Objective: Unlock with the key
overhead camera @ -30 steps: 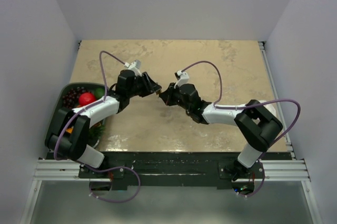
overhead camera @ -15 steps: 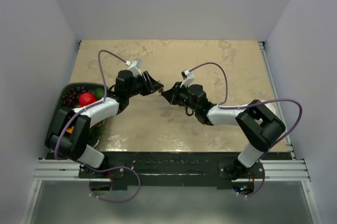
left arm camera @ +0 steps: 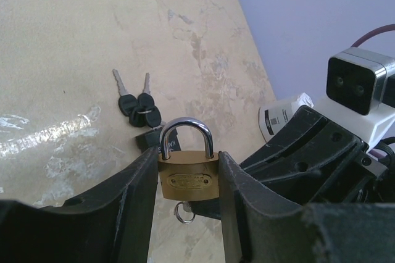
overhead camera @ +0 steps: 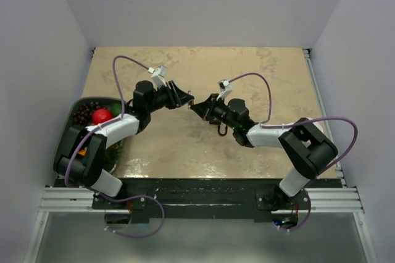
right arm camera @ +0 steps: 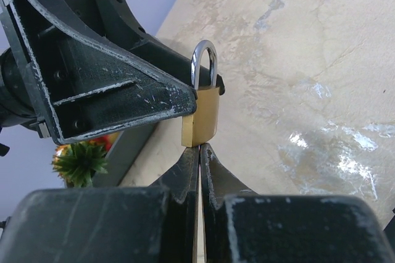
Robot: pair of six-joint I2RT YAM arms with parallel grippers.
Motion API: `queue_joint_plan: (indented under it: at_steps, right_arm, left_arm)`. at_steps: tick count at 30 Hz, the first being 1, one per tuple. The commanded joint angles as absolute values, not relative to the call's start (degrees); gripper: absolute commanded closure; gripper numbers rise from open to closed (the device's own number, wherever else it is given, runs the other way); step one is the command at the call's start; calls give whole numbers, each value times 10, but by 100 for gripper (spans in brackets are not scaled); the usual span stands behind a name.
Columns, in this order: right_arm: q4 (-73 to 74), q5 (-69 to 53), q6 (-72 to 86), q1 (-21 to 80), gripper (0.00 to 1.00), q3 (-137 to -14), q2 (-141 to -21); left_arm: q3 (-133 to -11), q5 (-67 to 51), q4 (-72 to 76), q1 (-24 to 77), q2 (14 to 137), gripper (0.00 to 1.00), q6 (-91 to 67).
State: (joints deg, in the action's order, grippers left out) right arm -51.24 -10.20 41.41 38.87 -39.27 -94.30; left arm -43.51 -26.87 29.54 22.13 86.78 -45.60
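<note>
My left gripper (left arm camera: 188, 154) holds a brass padlock (left arm camera: 188, 176) upright by its sides, and the steel shackle looks closed. Under the padlock's base a key (left arm camera: 183, 208) with a small ring pokes out. In the right wrist view, my right gripper (right arm camera: 200, 147) is shut with its tips pressed against the bottom of the padlock (right arm camera: 200, 115). Only a thin sliver of the key shows between its fingers. In the top view the left gripper (overhead camera: 185, 99) and the right gripper (overhead camera: 197, 107) meet above the middle of the table.
Two spare keys with black heads (left arm camera: 139, 101) lie on the beige table beneath the padlock. A dark green tray (overhead camera: 66, 134) holding a red fruit (overhead camera: 101, 115) and other toy food sits at the left edge. Grey walls enclose the table.
Both grippers, joined at the padlock, have drifted slightly toward the far side of the table. The right wrist has shifted right and turned. Both grips are unchanged.
</note>
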Motion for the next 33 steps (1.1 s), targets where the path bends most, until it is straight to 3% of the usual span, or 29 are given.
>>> queue_joint_plan:
  at_steps: [1,33]
  right_arm:
    - [-570,-120,422,389,100,-394,-918]
    - [-646,-154,437,370,100,-374,-893]
  left_arm:
    - [-454,-359,357,233,865,100,-468]
    - [-460,-449,464,263,856,100,-481]
